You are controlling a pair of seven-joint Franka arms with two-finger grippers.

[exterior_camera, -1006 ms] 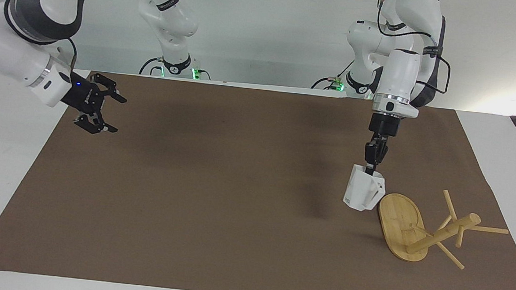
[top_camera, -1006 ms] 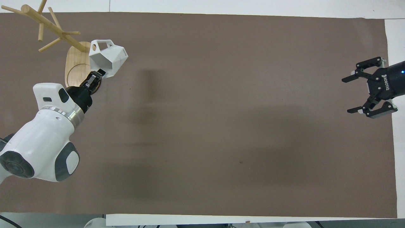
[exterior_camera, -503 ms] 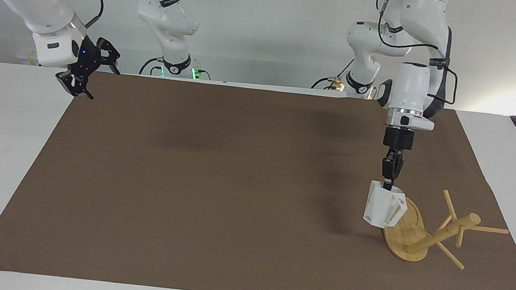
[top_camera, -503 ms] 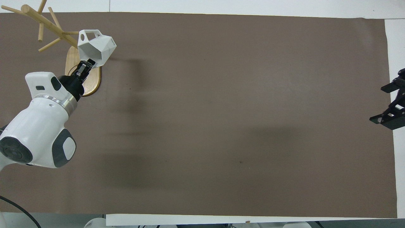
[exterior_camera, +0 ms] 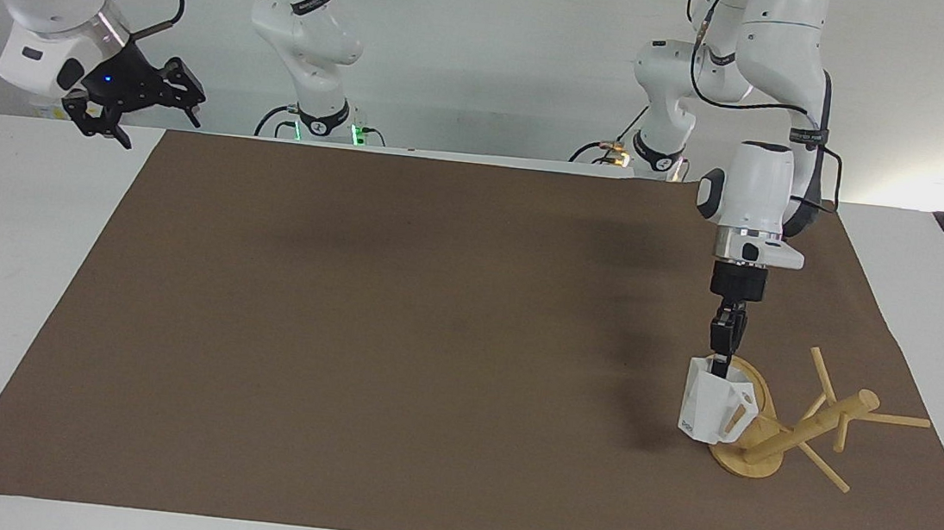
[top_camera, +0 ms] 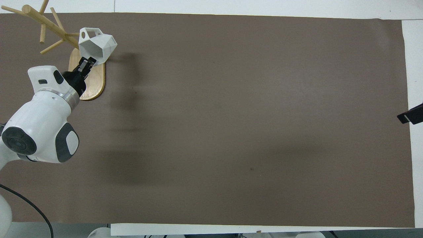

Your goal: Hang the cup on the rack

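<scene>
Since the earlier frames, the right gripper (exterior_camera: pixel 139 107) has been drawn up and back to the corner of the brown mat (exterior_camera: pixel 396 336) at the right arm's end, and the cup (exterior_camera: pixel 716 403) has been carried from beside the rack's base to a spot over it.

Taken from left to right in the facing view, the right gripper is seen first, raised with its jaws spread wide and nothing between them. In the overhead view only a dark sliver of it (top_camera: pixel 410 116) shows at the frame's edge.

Next the left gripper (exterior_camera: pixel 719 365) is seen, pointed down at a slant and clamped on the cup's rim. The cup is held tilted, its mouth facing the gripper, handle turned toward the rack (exterior_camera: pixel 803 427). Its pierced handle lies close against the rack's post, which is seen best in the overhead view (top_camera: pixel 95 45); whether a peg has entered the hole cannot be told. The rack (top_camera: pixel 49 28) stands upright, its oval base flat on the mat under the gripper.
</scene>
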